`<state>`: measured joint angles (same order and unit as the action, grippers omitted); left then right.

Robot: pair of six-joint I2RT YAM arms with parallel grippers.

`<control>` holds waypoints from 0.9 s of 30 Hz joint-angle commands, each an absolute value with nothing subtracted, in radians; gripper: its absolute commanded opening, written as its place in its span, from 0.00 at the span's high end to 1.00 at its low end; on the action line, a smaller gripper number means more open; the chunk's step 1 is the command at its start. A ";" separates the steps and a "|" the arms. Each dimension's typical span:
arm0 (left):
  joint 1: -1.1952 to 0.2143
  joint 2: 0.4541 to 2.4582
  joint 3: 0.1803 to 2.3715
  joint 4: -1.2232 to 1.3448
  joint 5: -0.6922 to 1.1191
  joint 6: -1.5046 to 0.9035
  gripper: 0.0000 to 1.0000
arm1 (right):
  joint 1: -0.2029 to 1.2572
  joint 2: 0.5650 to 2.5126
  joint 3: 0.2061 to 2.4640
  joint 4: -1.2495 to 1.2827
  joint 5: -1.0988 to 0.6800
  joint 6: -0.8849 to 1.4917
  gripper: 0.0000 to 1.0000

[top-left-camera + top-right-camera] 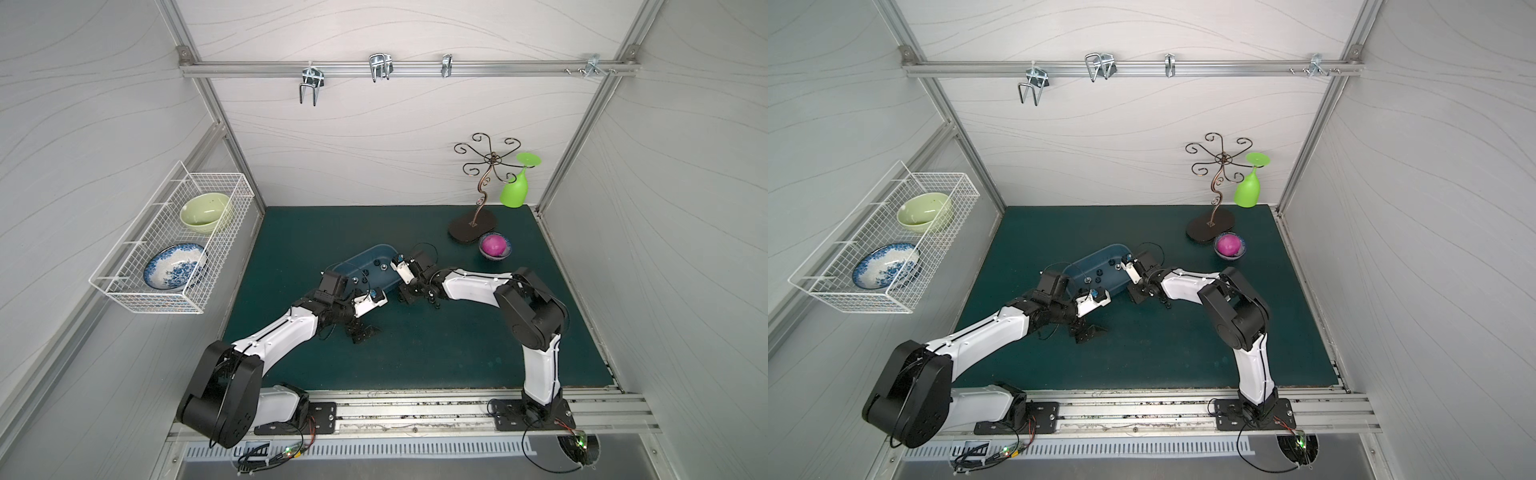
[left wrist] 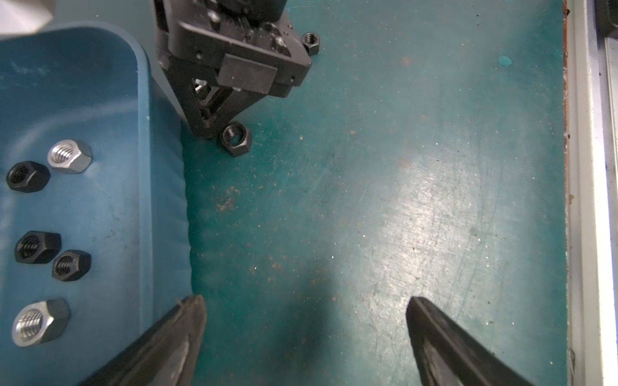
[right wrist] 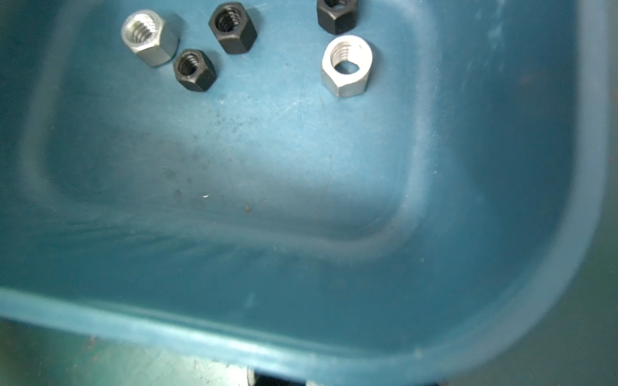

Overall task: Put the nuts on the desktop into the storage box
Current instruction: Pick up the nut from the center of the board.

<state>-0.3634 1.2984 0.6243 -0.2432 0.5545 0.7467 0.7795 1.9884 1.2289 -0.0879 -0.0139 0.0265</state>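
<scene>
The left jaws hung released over the worktop (image 2: 368, 200); the right jaws stood clenched beside a black nut (image 2: 235, 138) outside the storage box (image 2: 143, 133).

The storage box (image 3: 200, 334) fills most of the view, its rolled rim lying closest to the pincer (image 3: 279, 380), of which only a dark sliver shows. Five nuts (image 3: 194, 70) rest on the box floor at the side far from the pincer: two silver, three black, one black cut off by the frame edge. Tabletop (image 3: 100, 361) shows between rim and pincer.
</scene>
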 commanded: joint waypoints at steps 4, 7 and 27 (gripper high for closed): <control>-0.352 1.296 0.715 -0.303 0.559 0.715 0.01 | 0.787 1.891 1.200 -0.148 -0.039 0.066 0.93; -0.348 1.298 0.756 -0.310 0.536 0.664 0.02 | 0.787 1.838 1.187 -0.167 -0.054 0.103 0.93; -0.313 1.356 1.117 -0.475 0.904 0.193 0.05 | 0.730 1.434 1.145 -0.193 -0.386 0.393 0.94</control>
